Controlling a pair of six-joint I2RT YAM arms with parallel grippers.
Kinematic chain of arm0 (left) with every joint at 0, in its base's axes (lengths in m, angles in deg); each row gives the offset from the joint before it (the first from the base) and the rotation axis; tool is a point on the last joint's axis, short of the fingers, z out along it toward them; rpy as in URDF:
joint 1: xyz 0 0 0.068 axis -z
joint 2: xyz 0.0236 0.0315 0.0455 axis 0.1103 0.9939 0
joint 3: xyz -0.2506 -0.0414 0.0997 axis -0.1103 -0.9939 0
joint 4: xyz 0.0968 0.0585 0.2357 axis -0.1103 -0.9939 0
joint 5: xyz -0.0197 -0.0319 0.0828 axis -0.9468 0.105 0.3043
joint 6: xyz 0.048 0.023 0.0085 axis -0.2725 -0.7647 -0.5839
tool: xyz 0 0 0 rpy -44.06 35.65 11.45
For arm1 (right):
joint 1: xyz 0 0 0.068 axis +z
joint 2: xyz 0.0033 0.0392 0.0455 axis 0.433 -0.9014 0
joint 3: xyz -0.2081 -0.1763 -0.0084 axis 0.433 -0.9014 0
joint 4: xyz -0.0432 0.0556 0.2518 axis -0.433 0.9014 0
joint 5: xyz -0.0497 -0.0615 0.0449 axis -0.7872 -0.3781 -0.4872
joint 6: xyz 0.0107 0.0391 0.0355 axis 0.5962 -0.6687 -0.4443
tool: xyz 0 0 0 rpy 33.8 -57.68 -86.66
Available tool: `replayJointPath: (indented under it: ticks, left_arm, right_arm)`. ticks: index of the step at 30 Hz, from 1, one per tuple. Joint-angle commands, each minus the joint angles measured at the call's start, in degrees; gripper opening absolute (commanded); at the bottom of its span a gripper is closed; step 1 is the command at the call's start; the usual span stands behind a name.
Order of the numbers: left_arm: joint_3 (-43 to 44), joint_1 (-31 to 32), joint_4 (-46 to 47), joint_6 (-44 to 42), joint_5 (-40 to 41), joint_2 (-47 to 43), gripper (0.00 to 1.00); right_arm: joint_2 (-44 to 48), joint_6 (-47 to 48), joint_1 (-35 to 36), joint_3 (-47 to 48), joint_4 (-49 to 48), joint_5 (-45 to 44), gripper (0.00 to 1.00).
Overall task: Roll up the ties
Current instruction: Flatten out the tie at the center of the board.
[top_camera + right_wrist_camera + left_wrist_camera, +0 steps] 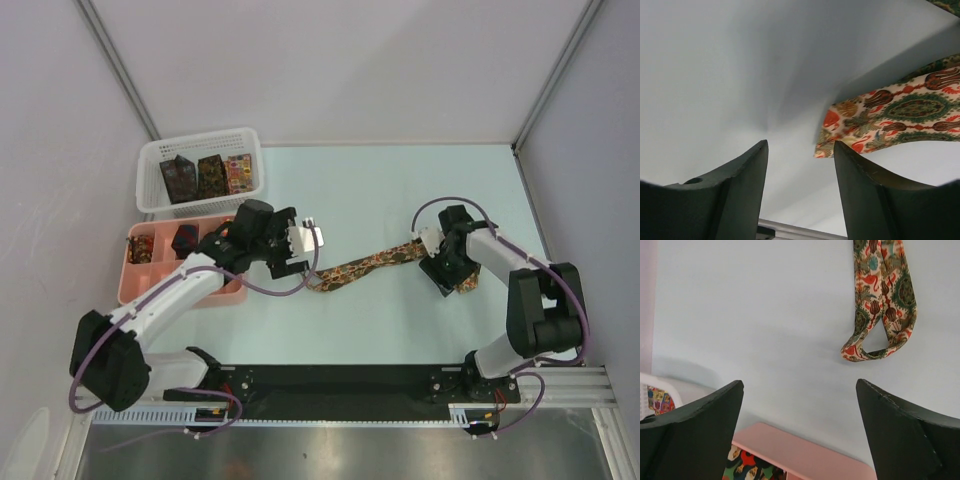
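A long thin tie [370,265] lies flat across the middle of the worktop [400,190], going from left to right. From above it looks brown and gold. Up close it has red, green and cream flower shapes all over it.

The left wrist view shows that the tie's left end is folded back into a little loop [875,347]. The left claw [800,385] is spread very wide. It is near the pink tray [805,452] and does not touch the loop. A bright roll [747,467] peeks out of the tray.

The right wrist view shows a wide piece of the tie close by the right claw [801,145]. That claw is spread, with bare worktop between its fingers [730,190].

The top view shows the white basket [150,175] at the far left corner of the worktop. Three rolled ties [210,175] stand in it.
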Motion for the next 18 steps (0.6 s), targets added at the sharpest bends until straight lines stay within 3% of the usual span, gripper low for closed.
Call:
replayJointPath:
  ticks: [1, 4, 7, 8, 16, 18]
  left_arm:
    - [0.2, -0.5, -0.6, 8.5, -3.3, -8.3, 0.99]
    - [-1.1, -0.6, -0.9, 8.4, -3.8, -11.5, 1.00]
    - [-2.2, -0.6, -1.8, 7.0, -6.1, -12.8, 0.98]
    - [-2.8, -0.6, -2.2, 5.7, -6.9, -13.1, 0.98]
    - [-5.6, 0.2, -2.8, -3.5, -10.3, -10.7, 0.91]
    - [-4.5, 1.1, -3.6, -3.5, -11.4, -7.5, 0.91]
  right_arm:
    - [-3.1, -0.5, 0.4, 0.0, -6.7, -8.5, 0.58]
    - [-6.5, -1.0, -0.1, 0.2, -10.0, -11.8, 0.46]
    - [-8.9, -0.9, -2.4, 4.2, -9.2, -13.0, 0.19]
    - [-8.9, -0.7, -3.4, 5.9, -8.5, -12.6, 0.01]
    - [-13.6, 3.6, -20.1, 28.9, -3.3, -10.7, 0.00]
    - [-17.5, 3.7, -22.1, 32.7, -1.6, -11.1, 0.12]
